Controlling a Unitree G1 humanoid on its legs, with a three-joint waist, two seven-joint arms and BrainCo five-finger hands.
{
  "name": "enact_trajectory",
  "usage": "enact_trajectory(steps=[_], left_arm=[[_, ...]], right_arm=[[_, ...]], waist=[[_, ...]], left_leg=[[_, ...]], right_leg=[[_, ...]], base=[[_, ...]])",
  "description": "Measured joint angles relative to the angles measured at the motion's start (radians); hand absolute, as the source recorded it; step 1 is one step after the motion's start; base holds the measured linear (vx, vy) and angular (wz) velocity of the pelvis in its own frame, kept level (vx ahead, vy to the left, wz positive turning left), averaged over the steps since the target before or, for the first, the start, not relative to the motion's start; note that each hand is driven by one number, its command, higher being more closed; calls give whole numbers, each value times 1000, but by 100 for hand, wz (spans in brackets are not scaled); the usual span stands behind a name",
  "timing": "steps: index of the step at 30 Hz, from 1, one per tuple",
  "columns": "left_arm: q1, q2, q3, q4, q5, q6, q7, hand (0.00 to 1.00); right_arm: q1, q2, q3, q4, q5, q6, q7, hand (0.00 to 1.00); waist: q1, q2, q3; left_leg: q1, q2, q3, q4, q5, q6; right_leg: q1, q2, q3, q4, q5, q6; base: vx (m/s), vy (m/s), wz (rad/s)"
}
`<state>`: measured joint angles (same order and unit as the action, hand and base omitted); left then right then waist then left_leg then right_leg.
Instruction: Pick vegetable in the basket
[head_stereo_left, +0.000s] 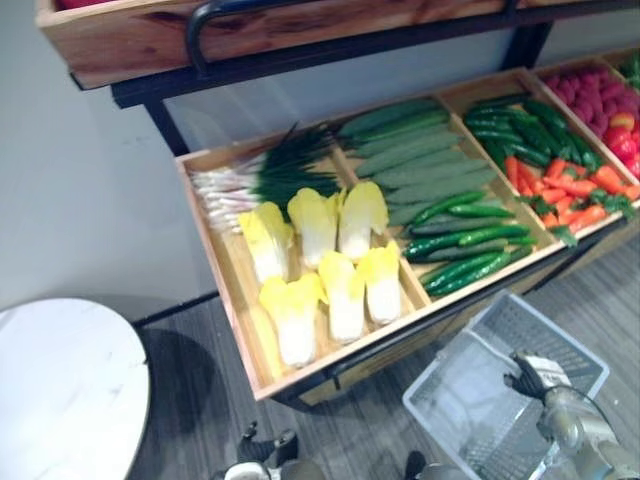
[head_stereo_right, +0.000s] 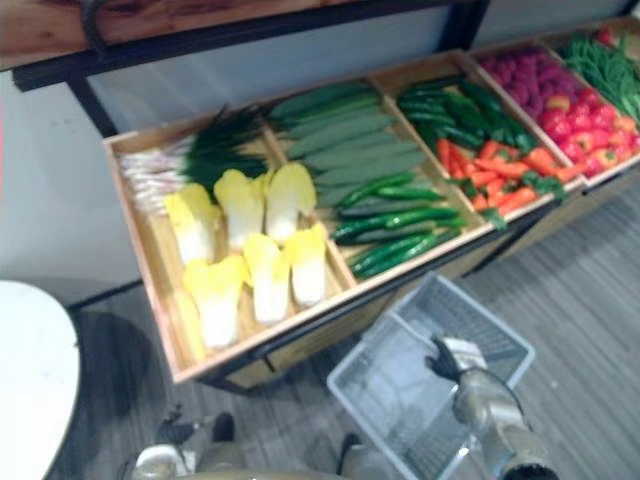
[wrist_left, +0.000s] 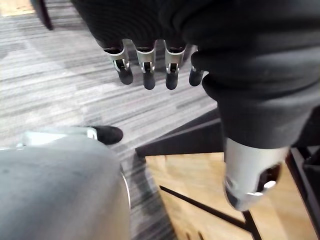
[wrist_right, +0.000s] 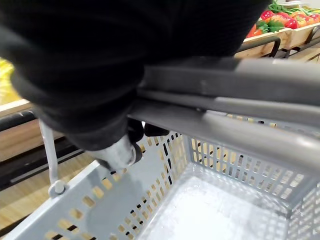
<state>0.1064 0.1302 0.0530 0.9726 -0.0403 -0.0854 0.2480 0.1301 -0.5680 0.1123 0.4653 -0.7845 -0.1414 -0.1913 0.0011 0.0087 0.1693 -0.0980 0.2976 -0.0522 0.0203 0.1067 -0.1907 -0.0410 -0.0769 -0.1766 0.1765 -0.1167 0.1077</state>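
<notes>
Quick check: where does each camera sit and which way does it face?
Left eye view: on the head, looking down at the vegetable crates and grey basket; right hand shows.
Right eye view: same scene, slightly aside.
Left wrist view: along the open left hand, toward the floor.
Right wrist view: past the gripped handle into the basket, shared with both eye views.

The basket (head_stereo_left: 452, 398) sits before the crate (head_stereo_left: 232, 285) of cabbages (head_stereo_left: 345, 290).

Grey basket (head_stereo_left: 452, 402): near corner being cut off by the lower edge; handles (wrist_right: 225, 87) being partly covered by the right hand (wrist_right: 90, 75).
</notes>
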Motion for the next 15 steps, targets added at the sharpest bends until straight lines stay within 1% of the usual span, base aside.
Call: enact_trajectory(steps=[1,2,3,4,5,6,7,8,9,10,11,12,14,15], left_arm=[[77,-5,71,3,-7,-1,26,0],[78,-5,71,3,-7,-1,26,0],[78,-5,71,3,-7,-1,27,0],[78,-5,71,3,-7,-1,27,0],[76,-7,71,2,-7,-1,27,0],[64,-8,71,0,-7,0,26,0],[53,-12,65,-6,-7,10,28,0],[47,-13,58,-51,4,9,30,0],[38,-10,55,-75,4,2,34,0],[1,5,49,-111,9,-26,49,0],[-13,20,51,-142,14,-39,61,0],[-16,43,51,-185,17,-55,72,0],[-21,58,49,-215,20,-69,82,0],[-21,59,45,-224,21,-70,82,0]], right_arm=[[175,106,-210,22,3,32,-87,100],[171,106,-213,22,3,32,-87,100],[169,106,-212,22,3,32,-87,100],[167,106,-213,22,3,31,-87,100],[168,107,-223,32,3,24,-88,100],[167,112,-249,75,3,0,-94,100],[146,134,-336,189,4,-25,-111,100],[88,158,-447,361,31,-7,-136,100],[63,165,-490,437,62,12,-140,100],[44,177,-520,500,121,35,-134,100],[45,193,-504,500,134,49,-125,100],[47,218,-490,497,135,52,-125,100],[67,232,-487,497,136,54,-124,100],[81,234,-487,497,148,55,-125,100]], waist=[[-28,-13,-24],[-27,-12,-24],[-26,-5,-26],[-26,-6,-25],[-29,6,-32],[-34,-9,-26],[-32,-14,-26],[-24,-12,-39],[-24,-11,-41],[-25,-12,-41],[-24,-17,-42],[-24,-15,-50],[-26,-28,-47],[-26,-25,-49]], left_leg=[[15,-125,206,8,-68,53],[14,-120,207,12,-71,50],[15,-113,208,20,-72,49],[16,-111,209,20,-73,48],[17,-107,209,20,-72,48],[25,-113,213,16,-84,36],[34,-136,245,43,-109,38],[79,-157,286,-53,-73,71],[88,-165,287,-80,-58,73],[90,-177,287,-91,-53,74],[91,-180,290,-92,-53,74],[99,-183,292,-97,-54,74],[111,-182,290,-107,-54,74],[117,-181,289,-109,-54,74]], right_leg=[[26,-108,82,-86,43,58],[27,-104,84,-86,47,53],[28,-97,89,-86,51,58],[28,-95,89,-86,51,58],[25,-92,88,-80,53,53],[17,-108,79,-80,58,46],[24,-129,88,-79,60,55],[22,-145,97,-81,59,60],[18,-151,94,-79,61,63],[20,-156,94,-98,76,84],[29,-158,95,-123,93,86],[41,-159,93,-143,97,85],[49,-157,88,-144,97,85],[53,-153,85,-145,97,85]], base=[[-101,447,-7],[-33,449,-16],[95,-39,-9],[98,-44,-8],[66,-12,-5],[98,35,-14],[151,105,-24],[134,95,-21],[107,77,-9],[35,47,-5],[47,61,-12],[36,42,-12],[14,7,-3],[19,-18,4]])
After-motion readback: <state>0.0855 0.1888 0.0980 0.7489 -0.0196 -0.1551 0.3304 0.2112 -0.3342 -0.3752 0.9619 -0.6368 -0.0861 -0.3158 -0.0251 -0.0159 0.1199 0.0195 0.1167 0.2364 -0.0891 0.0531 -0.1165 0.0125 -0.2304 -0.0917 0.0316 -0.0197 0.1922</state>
